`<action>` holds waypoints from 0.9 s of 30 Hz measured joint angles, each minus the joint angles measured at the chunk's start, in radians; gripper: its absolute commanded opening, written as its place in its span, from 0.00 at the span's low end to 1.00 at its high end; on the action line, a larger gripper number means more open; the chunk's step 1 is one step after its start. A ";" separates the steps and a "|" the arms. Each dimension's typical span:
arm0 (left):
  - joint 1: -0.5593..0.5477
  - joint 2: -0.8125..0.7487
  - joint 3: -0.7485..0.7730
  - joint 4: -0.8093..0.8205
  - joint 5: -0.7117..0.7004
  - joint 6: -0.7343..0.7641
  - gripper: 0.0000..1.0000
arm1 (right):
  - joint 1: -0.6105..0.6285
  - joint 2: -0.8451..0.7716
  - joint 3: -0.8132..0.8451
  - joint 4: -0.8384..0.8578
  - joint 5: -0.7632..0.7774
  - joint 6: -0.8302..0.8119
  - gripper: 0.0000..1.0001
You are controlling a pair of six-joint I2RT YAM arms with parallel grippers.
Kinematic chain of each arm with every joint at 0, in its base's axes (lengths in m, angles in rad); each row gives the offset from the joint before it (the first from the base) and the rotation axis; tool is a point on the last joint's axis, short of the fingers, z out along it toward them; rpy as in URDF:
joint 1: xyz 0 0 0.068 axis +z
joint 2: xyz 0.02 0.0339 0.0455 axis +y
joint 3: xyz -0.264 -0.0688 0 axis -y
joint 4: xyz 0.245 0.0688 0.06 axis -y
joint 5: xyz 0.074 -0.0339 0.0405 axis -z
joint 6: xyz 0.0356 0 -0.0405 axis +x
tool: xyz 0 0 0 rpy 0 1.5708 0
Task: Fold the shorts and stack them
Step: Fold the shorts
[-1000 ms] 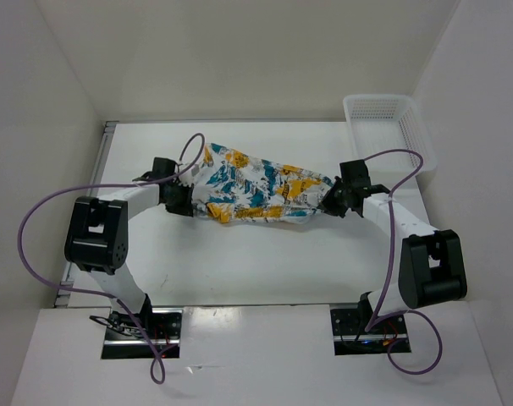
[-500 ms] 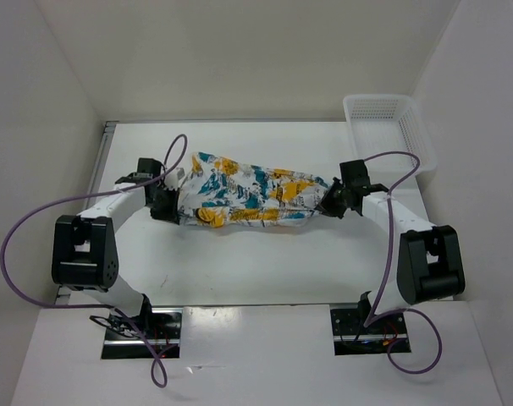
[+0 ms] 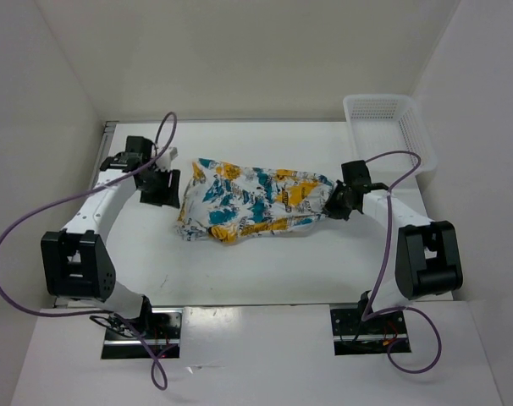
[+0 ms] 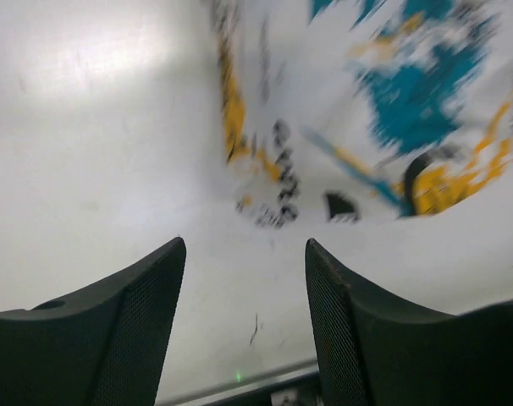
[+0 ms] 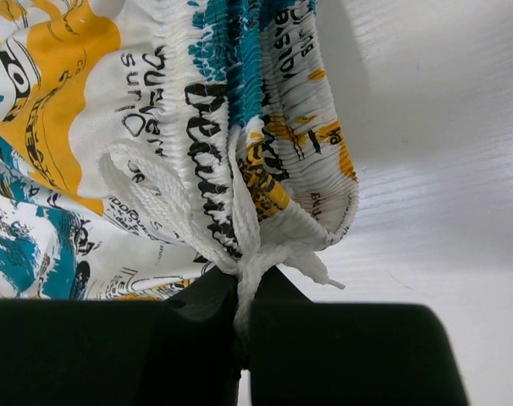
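White table (image 3: 265, 271), plain white walls on three sides, glare off the surface.

Nearest you, the left arm base (image 3: 142, 328) and the right arm base (image 3: 366, 326) sit at the near edge, one on each side.

Further in, your right fingers (image 5: 197, 326) are closed tight on the right end of the shorts (image 3: 248, 203). In the right wrist view they pinch the gathered elastic waistband, and the white drawstring (image 5: 155, 194) runs down into the pinch. Can't tell whether that end is lifted or lying on the table.

The shorts lie across the middle of the table, long side running left to right. They are wrinkled and bunched, white with a teal, yellow-orange and black print. The left end is wider and sags a bit toward the near edge.

Your left fingers (image 4: 121, 338) are spread apart and hold nothing. In the left wrist view there is only bare table between them. The printed fabric lies ahead of the tips, blurred, and does not touch them. From above they sit just beside the shorts' left end, slightly farther back than the cloth's middle, with a thin strip of table between.

Farthest back, a white plastic mesh basket (image 3: 379, 99) sits at the far right corner, well apart from the shorts.
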 measured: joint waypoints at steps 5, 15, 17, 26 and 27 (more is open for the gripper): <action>-0.138 0.048 0.067 0.154 0.005 0.000 0.66 | 0.000 0.002 0.027 -0.044 0.032 -0.022 0.00; -0.201 0.288 -0.036 0.274 -0.117 0.000 0.69 | 0.030 0.023 0.289 -0.223 0.196 -0.117 0.00; -0.200 0.288 -0.038 0.283 -0.116 0.000 0.71 | 0.087 0.063 0.403 -0.266 0.254 -0.142 0.00; -0.189 0.352 0.018 0.258 -0.078 0.000 0.63 | 0.536 0.449 0.958 -0.374 0.381 -0.263 0.00; -0.180 0.360 0.030 0.251 -0.067 -0.001 0.60 | 0.581 0.501 1.004 -0.381 0.385 -0.285 0.00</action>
